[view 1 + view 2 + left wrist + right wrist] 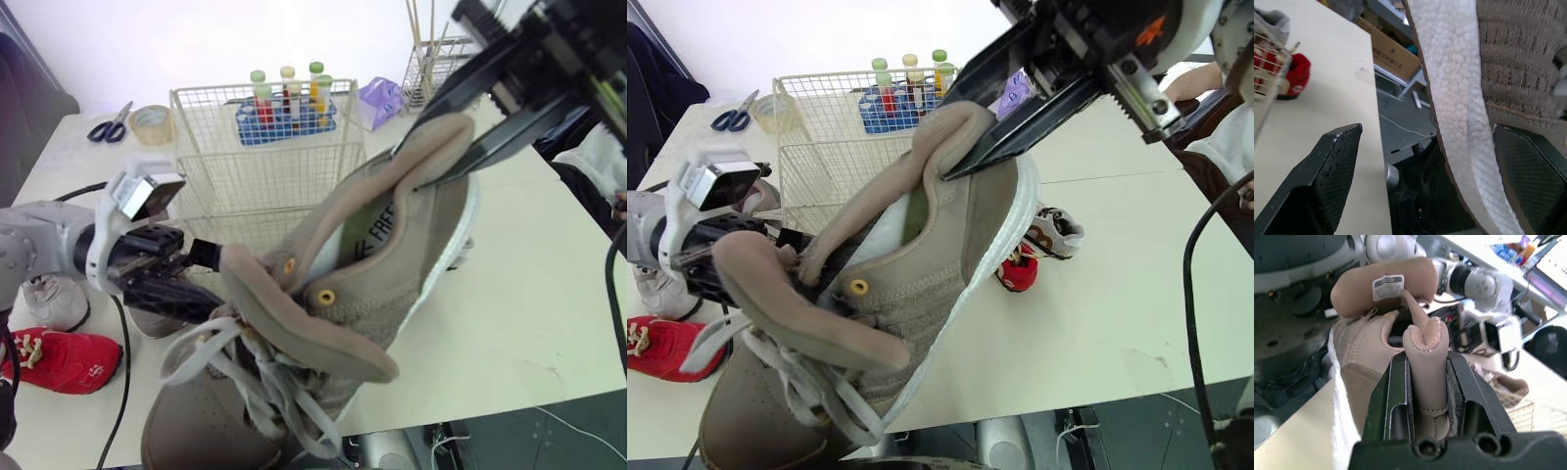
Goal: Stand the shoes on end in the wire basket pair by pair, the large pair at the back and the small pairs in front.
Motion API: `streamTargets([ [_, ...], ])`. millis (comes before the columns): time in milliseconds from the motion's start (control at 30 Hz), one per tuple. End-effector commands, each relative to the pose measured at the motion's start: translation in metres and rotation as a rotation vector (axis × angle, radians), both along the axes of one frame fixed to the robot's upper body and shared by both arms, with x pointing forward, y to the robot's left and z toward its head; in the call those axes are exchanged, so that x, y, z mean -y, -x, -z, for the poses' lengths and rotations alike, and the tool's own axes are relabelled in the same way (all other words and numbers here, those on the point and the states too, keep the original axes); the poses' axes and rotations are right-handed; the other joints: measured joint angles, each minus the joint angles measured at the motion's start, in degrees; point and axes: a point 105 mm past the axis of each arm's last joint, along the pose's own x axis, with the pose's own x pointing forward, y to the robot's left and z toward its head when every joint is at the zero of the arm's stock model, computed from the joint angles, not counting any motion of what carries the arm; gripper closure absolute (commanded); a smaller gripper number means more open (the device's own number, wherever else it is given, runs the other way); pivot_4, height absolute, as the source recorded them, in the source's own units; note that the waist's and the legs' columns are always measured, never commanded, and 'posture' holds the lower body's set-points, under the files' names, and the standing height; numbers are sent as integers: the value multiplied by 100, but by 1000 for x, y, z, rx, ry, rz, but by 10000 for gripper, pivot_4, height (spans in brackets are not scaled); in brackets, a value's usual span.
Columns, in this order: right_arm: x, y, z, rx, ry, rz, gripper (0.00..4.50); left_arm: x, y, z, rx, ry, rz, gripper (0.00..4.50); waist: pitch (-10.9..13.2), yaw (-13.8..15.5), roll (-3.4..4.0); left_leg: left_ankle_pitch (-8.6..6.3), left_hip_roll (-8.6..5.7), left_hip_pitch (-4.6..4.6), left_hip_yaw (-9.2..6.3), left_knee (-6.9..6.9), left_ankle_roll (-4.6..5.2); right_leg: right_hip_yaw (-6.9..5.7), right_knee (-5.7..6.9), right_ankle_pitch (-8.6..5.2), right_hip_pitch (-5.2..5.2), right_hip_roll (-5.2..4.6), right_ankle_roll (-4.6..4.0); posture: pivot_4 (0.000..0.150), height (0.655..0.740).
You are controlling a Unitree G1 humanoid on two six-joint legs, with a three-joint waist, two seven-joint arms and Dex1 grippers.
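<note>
A large tan shoe (372, 274) with a white sole hangs tilted in the air over the table's front, heel up and laces dangling. My right gripper (1425, 377) is shut on its heel collar, coming in from the upper right (407, 168). My left gripper (211, 279) is open beside the shoe's laced front, with the white sole (1454, 98) passing between its spread fingers. The wire basket (225, 166) stands behind the shoe. A small red shoe (64, 360) and a small grey-white shoe (54, 299) lie at the left. Another red shoe (1017, 272) and a white one (1053, 230) lie right of the basket.
A blue rack of tubes (284, 113) stands behind the basket. A tape roll (150, 122) and scissors (108, 122) lie at the back left. A purple bag (380, 98) and a second wire rack (436, 64) sit at the back right. A person's sleeve (598, 162) shows at the right edge.
</note>
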Motion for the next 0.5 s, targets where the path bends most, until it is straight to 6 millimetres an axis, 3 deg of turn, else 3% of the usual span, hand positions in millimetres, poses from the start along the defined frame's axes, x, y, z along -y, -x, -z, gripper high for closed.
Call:
streamTargets([
  [33,5,22,-7,7,-19,-62,37052,-14,-10,-18,58,32,-72,0,0,3,0,0,0,0,-1,0,0,-1,0,0,0,0,0,1500,7400],
  [200,6,14,-6,23,-27,-36,37052,-17,3,-20,44,13,-47,0,0,-15,-1,0,0,0,3,4,0,2,-1,0,1,-3,0,1500,7400],
  [500,3,-2,-9,62,-44,-3,37052,-3,32,-1,-16,-5,75,0,0,6,-3,0,1,0,2,5,0,3,0,0,1,-3,0,1500,7400],
])
